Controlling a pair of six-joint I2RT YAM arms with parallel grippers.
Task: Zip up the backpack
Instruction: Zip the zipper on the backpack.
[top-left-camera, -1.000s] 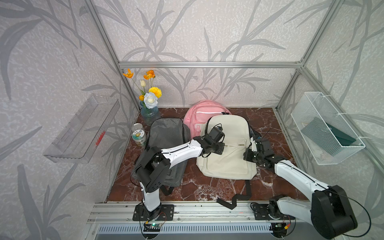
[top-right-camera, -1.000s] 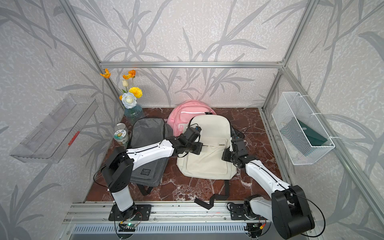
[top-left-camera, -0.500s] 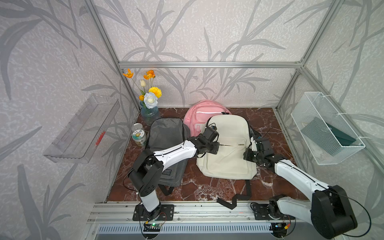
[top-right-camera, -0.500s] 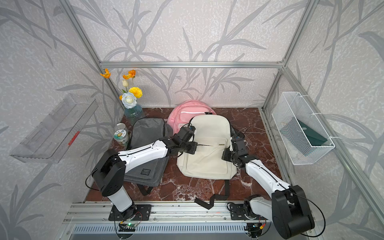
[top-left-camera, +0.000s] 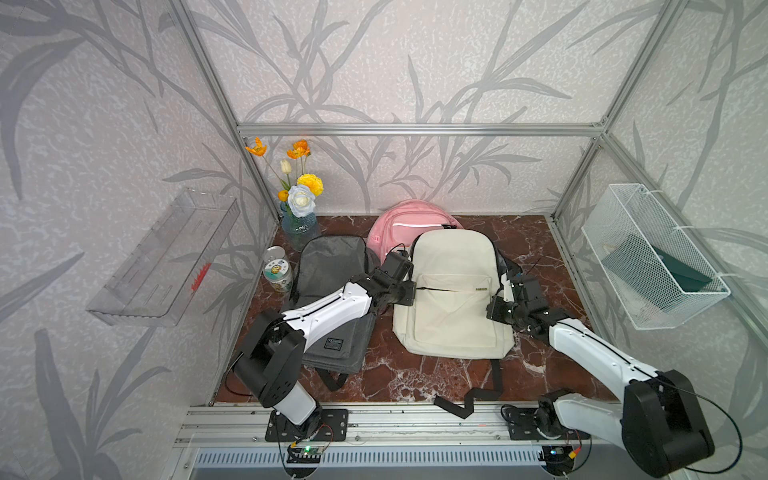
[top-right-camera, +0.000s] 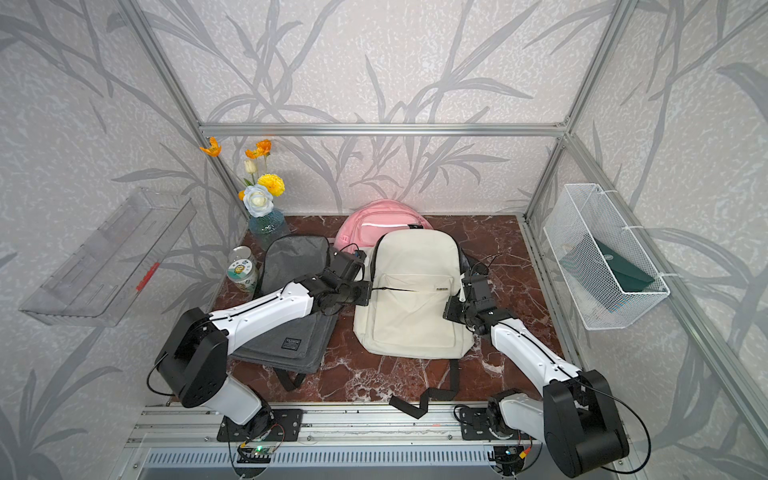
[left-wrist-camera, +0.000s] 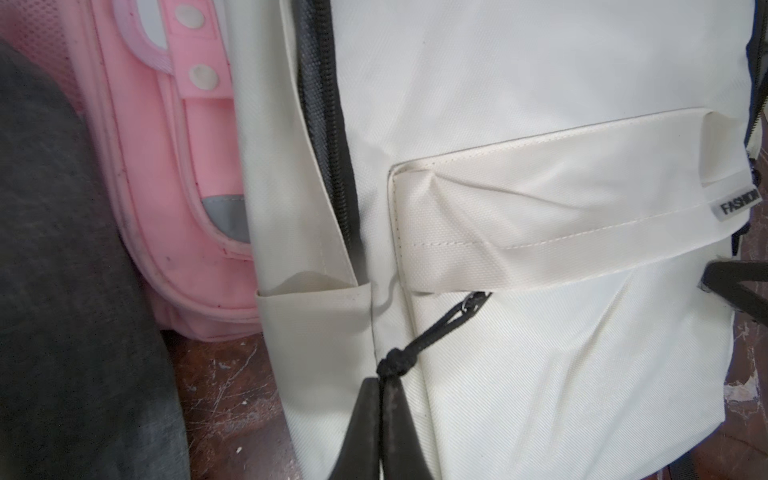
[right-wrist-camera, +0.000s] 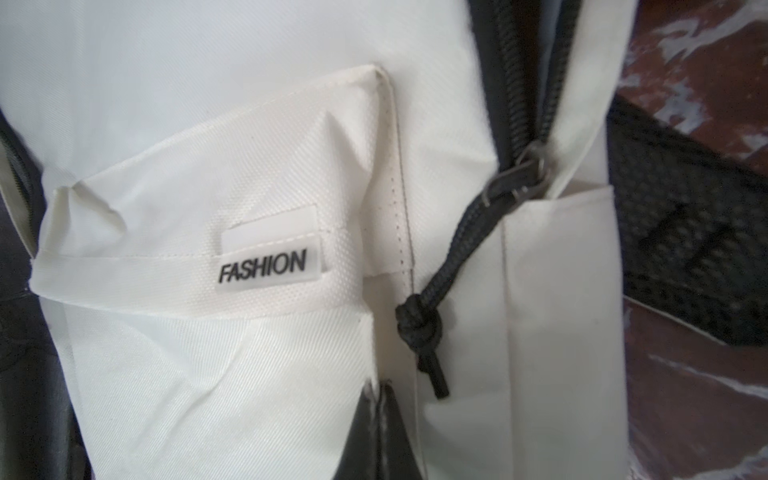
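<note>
Cream backpack (top-left-camera: 453, 266) lies flat, front up, its top end overlapping the pink backpack (top-left-camera: 409, 216).
Its plain fabric creases around the front pocket, whose zip teeth hide under a flap. The left gripper (left-wrist-camera: 380, 388) is clamped on the black pull cord (left-wrist-camera: 432, 332). The right gripper (right-wrist-camera: 380, 392) is clenched against the pocket; pinched cloth cannot be confirmed. The long axis runs away from the pink backpack, straps trailing.

The cream backpack (top-left-camera: 455, 257) with its black pull cord (left-wrist-camera: 436, 328) is lying beside a pink backpack (top-left-camera: 409, 218) and a grey backpack (top-left-camera: 332, 266) on the red-brown, white-veined bench (top-left-camera: 536, 241).
</note>
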